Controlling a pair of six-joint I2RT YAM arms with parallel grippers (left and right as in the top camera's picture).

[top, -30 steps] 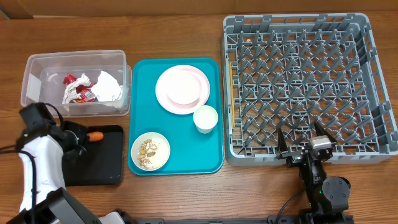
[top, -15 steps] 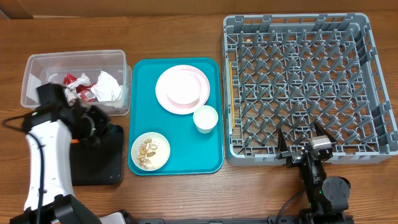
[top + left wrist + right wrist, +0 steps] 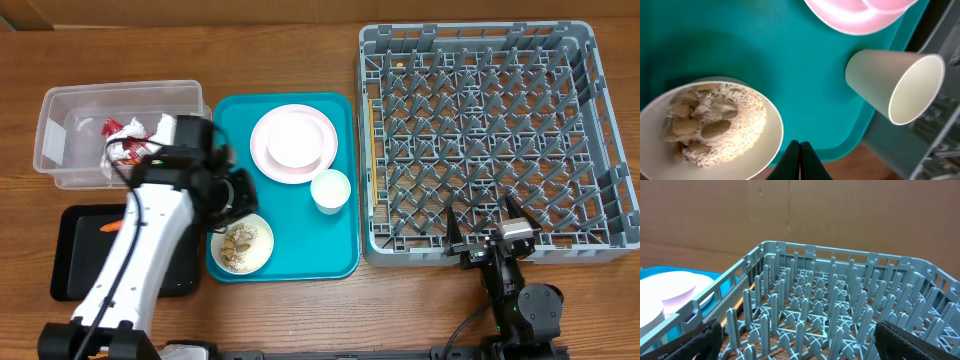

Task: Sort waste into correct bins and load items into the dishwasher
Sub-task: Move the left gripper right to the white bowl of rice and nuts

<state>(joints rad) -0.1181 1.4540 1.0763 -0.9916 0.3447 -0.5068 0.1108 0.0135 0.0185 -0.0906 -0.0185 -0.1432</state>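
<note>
Outstretched left arm [image 3: 145,235] with jaws pressed together; right arm [image 3: 520,292] raised, jaws spread wide

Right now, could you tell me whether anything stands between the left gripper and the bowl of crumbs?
Nothing visible does: the shut left gripper hangs right by the bowl of crumbs, and the cup stands off to the side.

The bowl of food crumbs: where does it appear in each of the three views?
Overhead: bowl of food crumbs at the lower left of the teal tray.
Left wrist: lower left of the picture.
Right wrist: not in it.
Shared landmark: the teal tray.
</note>
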